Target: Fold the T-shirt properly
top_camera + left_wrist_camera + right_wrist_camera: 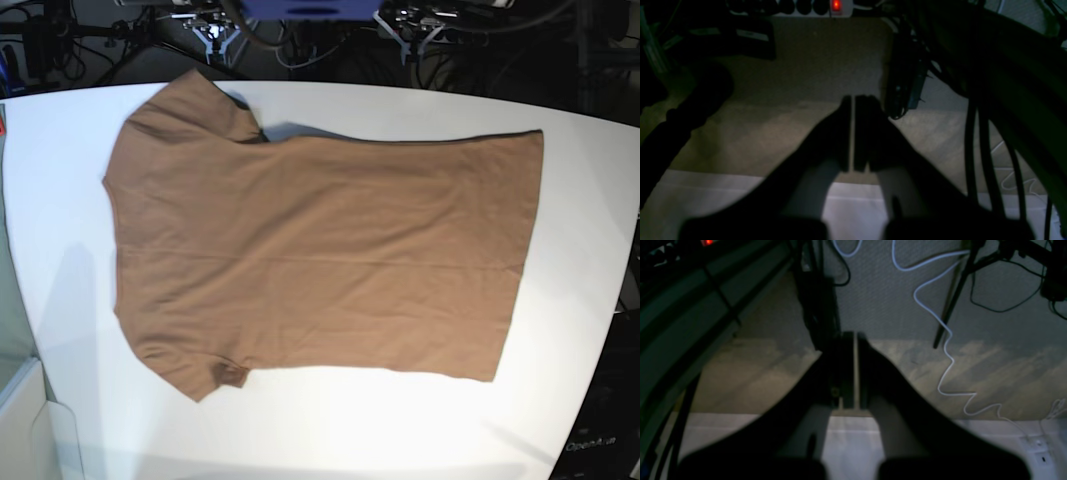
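The T-shirt (pixel 320 250), plain brown, lies spread flat on the white table (pixel 60 300). Its neck end points left and its hem right, with one sleeve at the far left and one at the near left. Neither wrist view shows it. My left gripper (pixel 852 100) is shut with nothing between its dark fingers, hanging over the carpet beyond the table edge (pixel 706 186). My right gripper (pixel 855 336) is also shut and empty, past the table edge (pixel 973 433). In the base view both arms sit at the far edge, behind the shirt.
On the carpet beyond the table lie a power strip with a red light (pixel 836 5), black cables (pixel 973 140) and a white cable (pixel 942 330). Dark stands and frames flank both grippers. Bare table surrounds the shirt except where the far-left sleeve reaches the far edge.
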You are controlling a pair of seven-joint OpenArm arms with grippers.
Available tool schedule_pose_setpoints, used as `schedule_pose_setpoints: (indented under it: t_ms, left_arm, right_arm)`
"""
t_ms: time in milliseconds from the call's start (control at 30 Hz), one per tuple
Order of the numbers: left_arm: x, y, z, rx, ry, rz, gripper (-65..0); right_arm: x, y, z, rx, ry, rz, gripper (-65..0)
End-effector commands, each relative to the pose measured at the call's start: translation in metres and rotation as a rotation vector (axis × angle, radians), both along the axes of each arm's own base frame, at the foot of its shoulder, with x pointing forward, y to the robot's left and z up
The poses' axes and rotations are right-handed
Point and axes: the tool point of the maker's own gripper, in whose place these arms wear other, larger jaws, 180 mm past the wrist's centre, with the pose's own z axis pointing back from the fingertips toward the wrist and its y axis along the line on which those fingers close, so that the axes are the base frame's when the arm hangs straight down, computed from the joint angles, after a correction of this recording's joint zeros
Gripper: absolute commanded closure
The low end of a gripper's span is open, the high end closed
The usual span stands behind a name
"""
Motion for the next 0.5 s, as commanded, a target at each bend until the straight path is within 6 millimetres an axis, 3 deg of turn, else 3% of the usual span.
schedule_pose_setpoints:
  t_ms: [0,300,467]
  left_arm:
    - [0.003,0.000,0.000,0.003,-0.004,-0.007,-1.0]
    - [0.027,0.005,0.003,0.008,-0.178,-0.012,-1.0]
    - [0.028,0.014,0.007,0.022,-0.255,-0.015,-1.0]
  right_arm:
    - [0.001,0.000,0.000,-0.003,-0.002,0.005,0.0]
    - [0.005,-0.003,0.002,-0.015,-0.147,0.004,0.0]
    - [-0.003,-0.004,0.007,-0.021,-0.241,0.006,0.0]
